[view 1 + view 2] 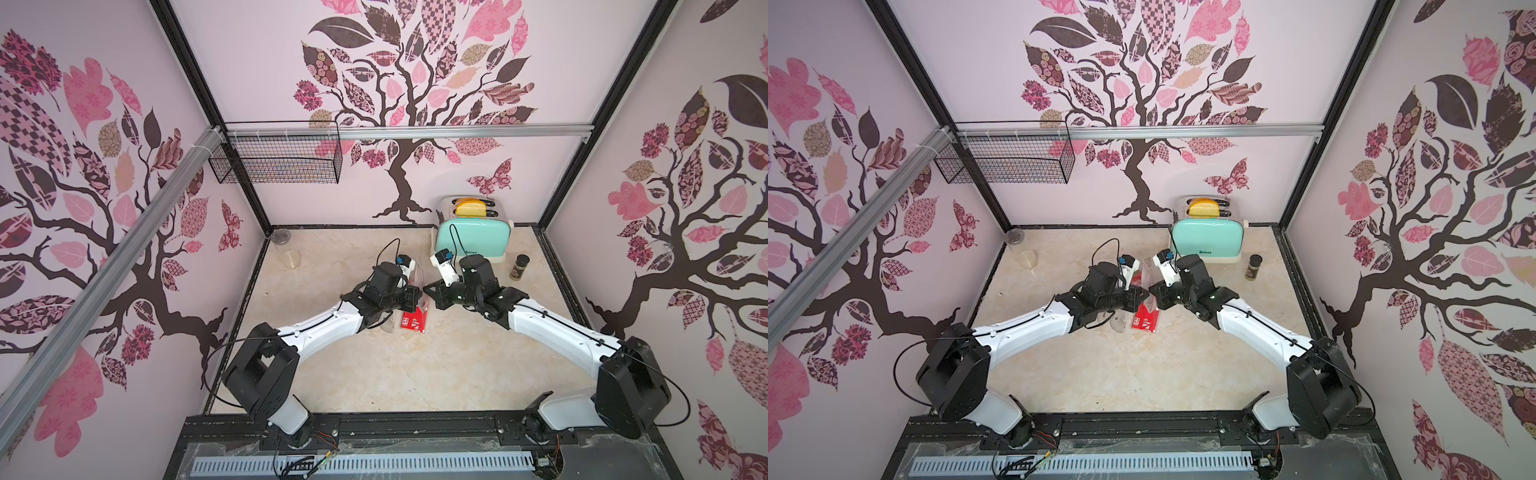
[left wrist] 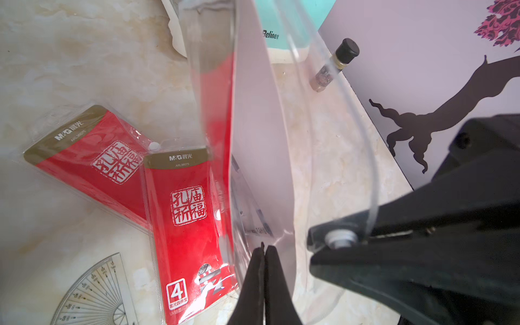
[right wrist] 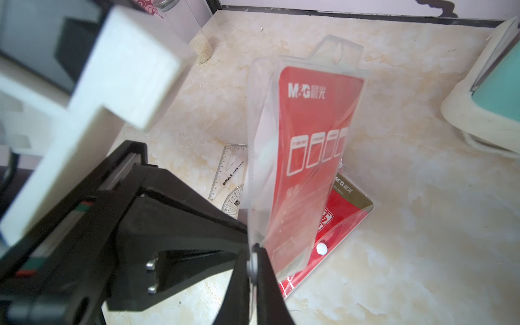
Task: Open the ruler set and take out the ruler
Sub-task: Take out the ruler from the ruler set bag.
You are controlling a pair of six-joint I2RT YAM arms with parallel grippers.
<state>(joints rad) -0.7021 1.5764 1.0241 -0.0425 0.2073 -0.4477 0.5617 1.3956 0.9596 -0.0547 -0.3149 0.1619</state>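
Both top views: left gripper and right gripper tip to tip near the middle of the counter. The ruler set stands on end between them.

Left wrist: left jaws closed, pinching the set's card-backed wall. Right jaws closed on its clear flap. Protractor flat on the counter.

Right wrist: right tips clamped at the flap's snap. The flap bows away from the red card.

Bright even light, soft shadows, fisheye-bent edges, blurry close foreground.
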